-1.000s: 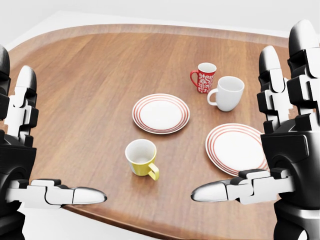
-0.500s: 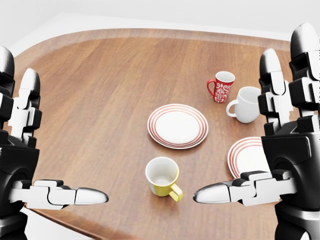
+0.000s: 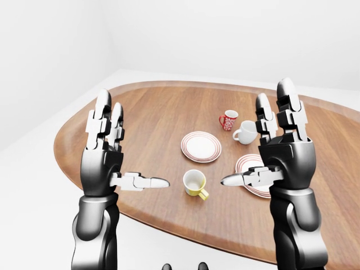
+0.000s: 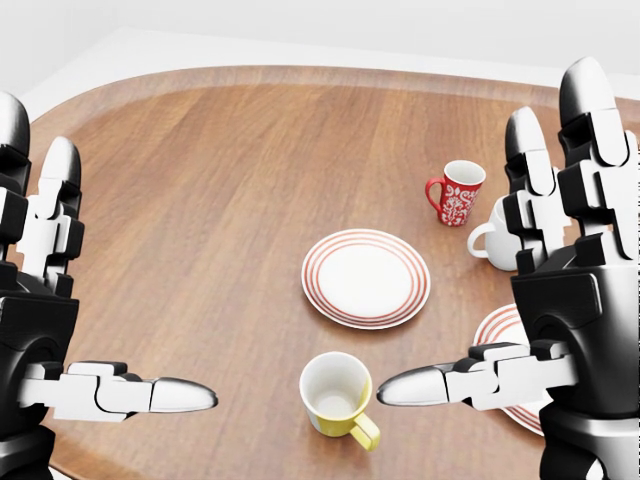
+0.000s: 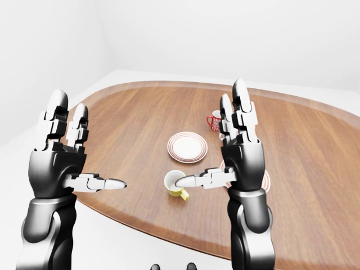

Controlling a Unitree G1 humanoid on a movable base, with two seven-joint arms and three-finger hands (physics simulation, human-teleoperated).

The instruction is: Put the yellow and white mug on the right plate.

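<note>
The yellow mug with a white inside (image 4: 338,395) stands upright on the wooden table (image 4: 200,200), low in the head view, handle to the lower right. The right plate (image 4: 497,325), white with red rings, lies to its right, mostly hidden behind my right hand. My right hand (image 3: 256,152) is open and raised, its thumb pointing left just above and right of the mug, not touching it. My left hand (image 3: 121,152) is open and empty, raised at the left, its thumb pointing at the mug from a distance.
A second ringed plate (image 4: 366,277) lies above the yellow mug. A red patterned mug (image 4: 455,193) and a plain white mug (image 4: 494,240) stand at the upper right. The table's rounded edge runs along the top of the views, with white floor beyond.
The whole picture has shifted: the camera moved, so mugs and plates slid right and down in the head view. Both hands stay raised and open; nothing was touched.
</note>
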